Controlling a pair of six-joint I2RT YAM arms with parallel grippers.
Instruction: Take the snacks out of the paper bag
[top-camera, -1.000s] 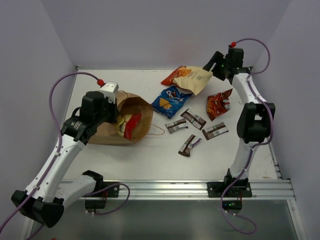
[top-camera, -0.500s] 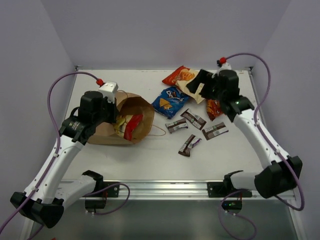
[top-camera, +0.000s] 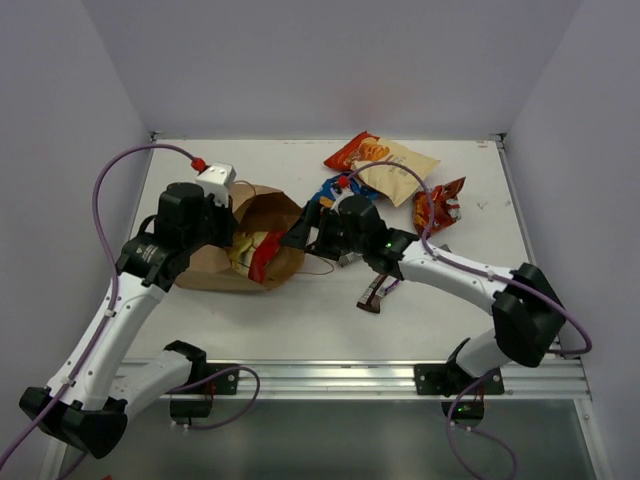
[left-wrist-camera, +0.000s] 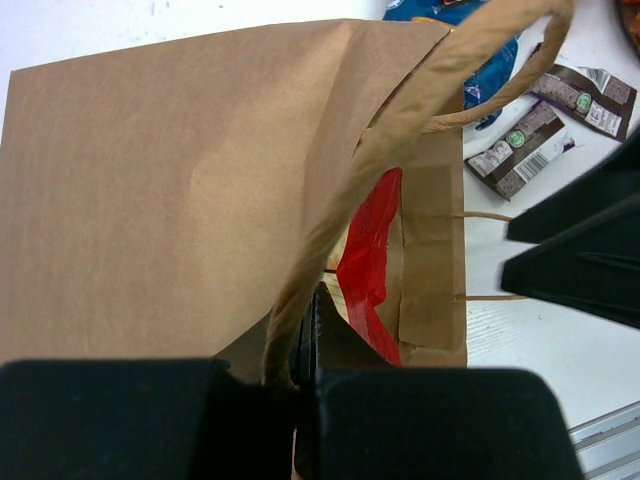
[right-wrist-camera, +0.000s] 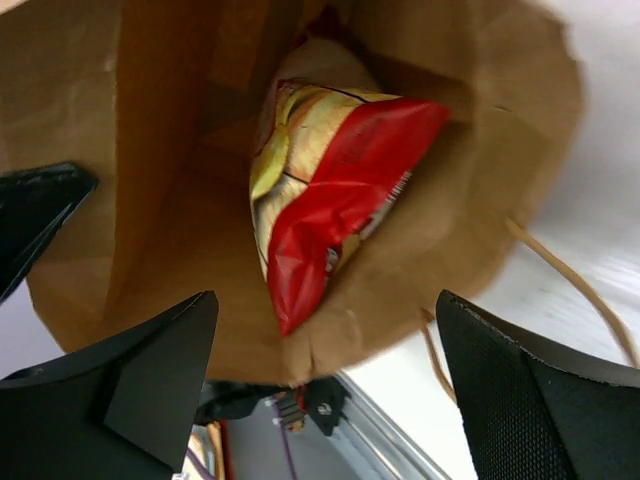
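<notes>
Right gripper (top-camera: 303, 232) hangs at the mouth of the paper bag (top-camera: 278, 212), its jaws spread wide with nothing between them. Straight ahead of it, inside the bag, I see a red and yellow chip bag (right-wrist-camera: 330, 190). Left gripper (left-wrist-camera: 300, 372) is pinched tight on the bag's upper rim. Behind the right gripper, out on the table (top-camera: 300, 320), lie a blue chip bag (top-camera: 322, 188), an orange-cream bag (top-camera: 392, 165) and a small dark red bag (top-camera: 438, 205). One candy bar (top-camera: 372, 292) lies beside that arm.
</notes>
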